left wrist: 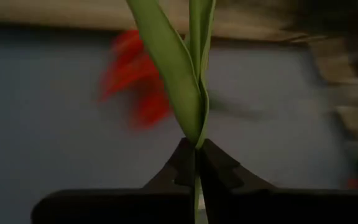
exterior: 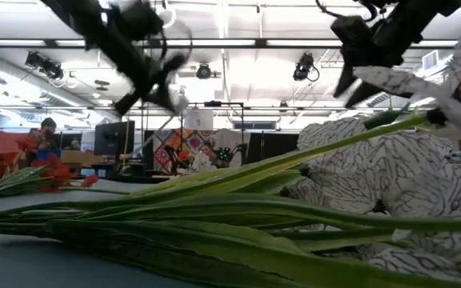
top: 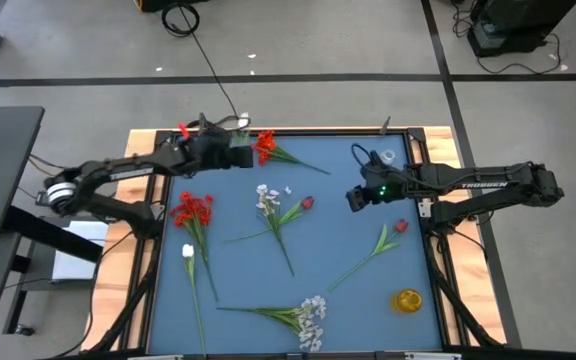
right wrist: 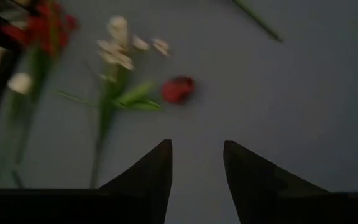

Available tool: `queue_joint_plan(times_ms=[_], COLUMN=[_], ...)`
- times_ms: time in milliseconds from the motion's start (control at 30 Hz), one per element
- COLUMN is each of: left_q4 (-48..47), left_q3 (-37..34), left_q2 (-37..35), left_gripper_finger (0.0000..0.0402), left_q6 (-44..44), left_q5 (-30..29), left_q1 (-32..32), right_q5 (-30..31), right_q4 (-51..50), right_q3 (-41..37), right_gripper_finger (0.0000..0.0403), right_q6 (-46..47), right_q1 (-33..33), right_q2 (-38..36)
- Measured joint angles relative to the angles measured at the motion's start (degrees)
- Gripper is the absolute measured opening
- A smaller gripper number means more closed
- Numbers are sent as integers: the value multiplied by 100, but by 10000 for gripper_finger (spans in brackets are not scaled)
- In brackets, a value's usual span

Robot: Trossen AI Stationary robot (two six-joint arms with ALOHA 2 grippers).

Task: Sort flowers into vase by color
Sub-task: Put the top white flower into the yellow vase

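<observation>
White flower at the table's far edge — left gripper clamped on its stem; right gripper hovers mid-table, fingers parted.

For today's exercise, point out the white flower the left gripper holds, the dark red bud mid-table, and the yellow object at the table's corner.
white flower [top: 265,148], high view, on its bloom.
dark red bud [top: 307,203], high view, on the bud head.
yellow object [top: 407,299], high view, on its middle.

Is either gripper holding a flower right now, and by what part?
The left gripper is shut on a white flower's green stem, just below its leaves. The right gripper is open over the mat, holding nothing.
</observation>
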Motion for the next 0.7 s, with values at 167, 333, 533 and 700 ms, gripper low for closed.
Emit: queue_joint_plan(times_ms=[167, 333, 533, 700], left_q4=[1485, 2799, 3833, 4558], left_q3=[0, 0, 0, -2], left_q2=[-303, -212, -69, 338], left_gripper_finger=[10, 12, 13, 14], left_q6=[1139, 2380, 2516, 2603], left_q5=[160, 877, 872, 951], left_q1=[-484, -951, -1273, -1643], right_q5=[-2, 383, 507, 529], right_q4=[1247, 3034, 4441, 5276], right_q3=[0, 0, 0, 0], right_gripper_finger=[154, 155, 155, 165], right_q6=[-220, -1306, -2531, -3729], right_q1=[72, 324, 605, 863], right_q2=[0, 161, 477, 818])
